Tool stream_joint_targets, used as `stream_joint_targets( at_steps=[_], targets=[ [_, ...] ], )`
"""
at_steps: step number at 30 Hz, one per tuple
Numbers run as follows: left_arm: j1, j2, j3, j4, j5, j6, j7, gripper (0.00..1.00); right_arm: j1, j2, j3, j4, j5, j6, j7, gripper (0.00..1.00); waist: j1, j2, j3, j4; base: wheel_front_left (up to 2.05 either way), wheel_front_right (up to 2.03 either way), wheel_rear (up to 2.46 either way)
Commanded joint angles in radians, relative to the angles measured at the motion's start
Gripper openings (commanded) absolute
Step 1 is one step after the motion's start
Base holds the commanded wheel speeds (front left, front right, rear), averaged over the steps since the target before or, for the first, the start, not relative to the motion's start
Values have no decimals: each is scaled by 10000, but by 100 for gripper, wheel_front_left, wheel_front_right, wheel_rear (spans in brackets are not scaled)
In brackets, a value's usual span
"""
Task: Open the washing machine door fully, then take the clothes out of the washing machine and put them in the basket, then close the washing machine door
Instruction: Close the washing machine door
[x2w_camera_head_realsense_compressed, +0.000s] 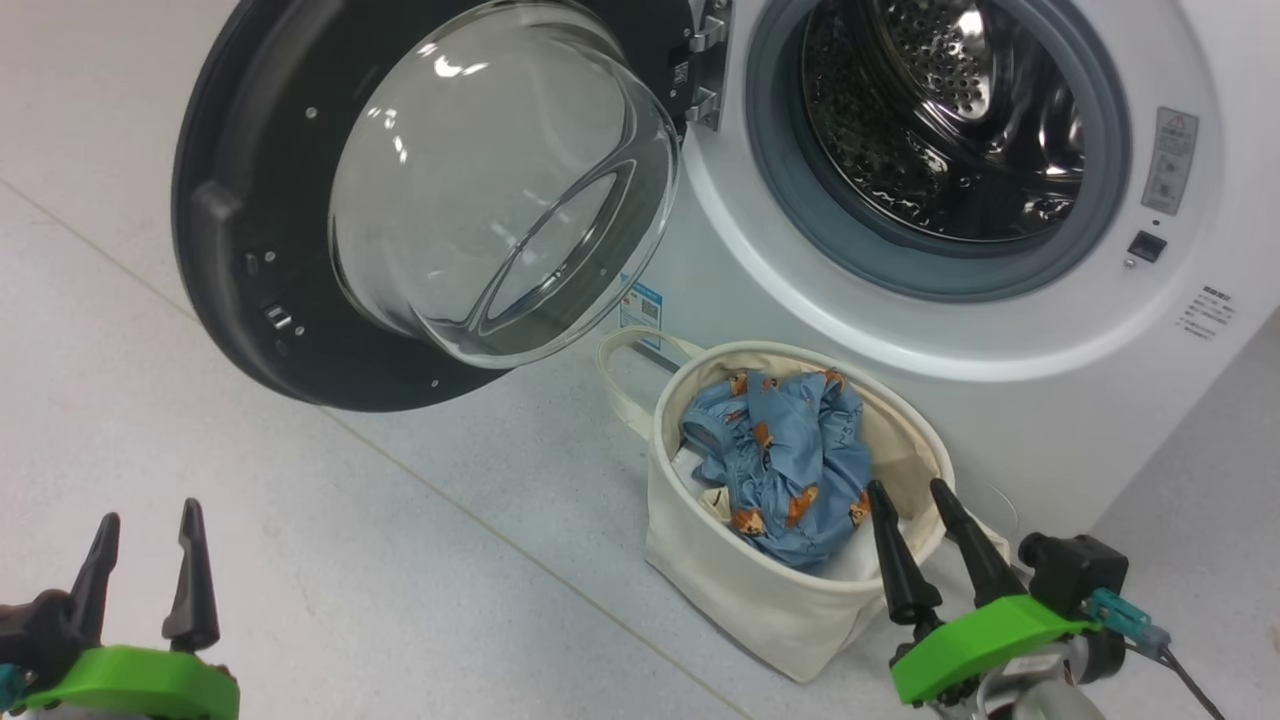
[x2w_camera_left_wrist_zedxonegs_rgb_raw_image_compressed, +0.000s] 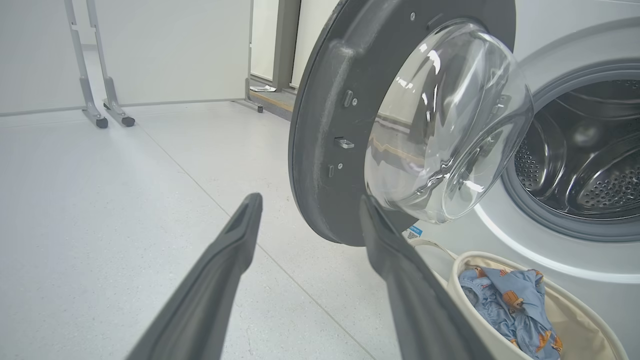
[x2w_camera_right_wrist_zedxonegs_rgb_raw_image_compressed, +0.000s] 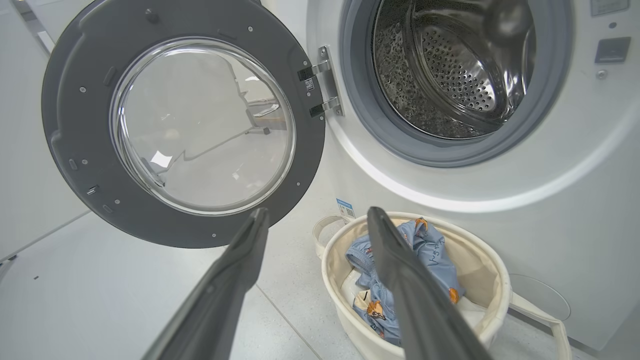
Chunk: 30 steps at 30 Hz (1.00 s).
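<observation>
The washing machine door (x2w_camera_head_realsense_compressed: 260, 210) with its black rim and glass bowl stands swung wide open to the left of the white washing machine (x2w_camera_head_realsense_compressed: 1010, 330), whose steel drum (x2w_camera_head_realsense_compressed: 940, 110) looks bare. The clothes (x2w_camera_head_realsense_compressed: 790, 455), light blue with orange bear faces, lie bunched inside the cream basket (x2w_camera_head_realsense_compressed: 740, 580) on the floor below the opening. My right gripper (x2w_camera_head_realsense_compressed: 910, 492) is open and empty, fingertips over the basket's near right rim. My left gripper (x2w_camera_head_realsense_compressed: 150, 518) is open and empty at the lower left, well short of the door. The left wrist view has the door (x2w_camera_left_wrist_zedxonegs_rgb_raw_image_compressed: 320, 150) at a slant; the right wrist view looks over the clothes (x2w_camera_right_wrist_zedxonegs_rgb_raw_image_compressed: 430, 250).
Grey speckled floor (x2w_camera_head_realsense_compressed: 350, 560) stretches in front of the washer. The door's glass bowl (x2w_camera_head_realsense_compressed: 500, 190) juts out above the basket's left handle (x2w_camera_head_realsense_compressed: 625, 375). Metal stand legs (x2w_camera_left_wrist_zedxonegs_rgb_raw_image_compressed: 100, 100) and a doorway threshold (x2w_camera_left_wrist_zedxonegs_rgb_raw_image_compressed: 270, 97) lie far behind the door.
</observation>
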Motion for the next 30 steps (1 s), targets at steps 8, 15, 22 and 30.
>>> stream_joint_targets(
  at_steps=[8,15,22,30],
  targets=[
    [-377,318,679,-663,-346,151,6,100,-390,12,389,-213,23,2,-94,100,0,-1,141,81,0,0,0],
    [-284,272,1150,-1039,-1414,-173,531,0,-423,12,537,-180,113,2,-94,100,0,-1,196,117,0,0,0],
    [-1175,595,2456,-1105,-4534,-823,2348,0,-531,12,548,-123,-71,2,-94,100,0,-1,415,111,0,0,0],
    [-3573,1682,4030,395,-8522,-810,5229,0,-702,-156,505,-39,-421,2,-94,100,0,-1,1003,101,0,0,0]
  ],
)
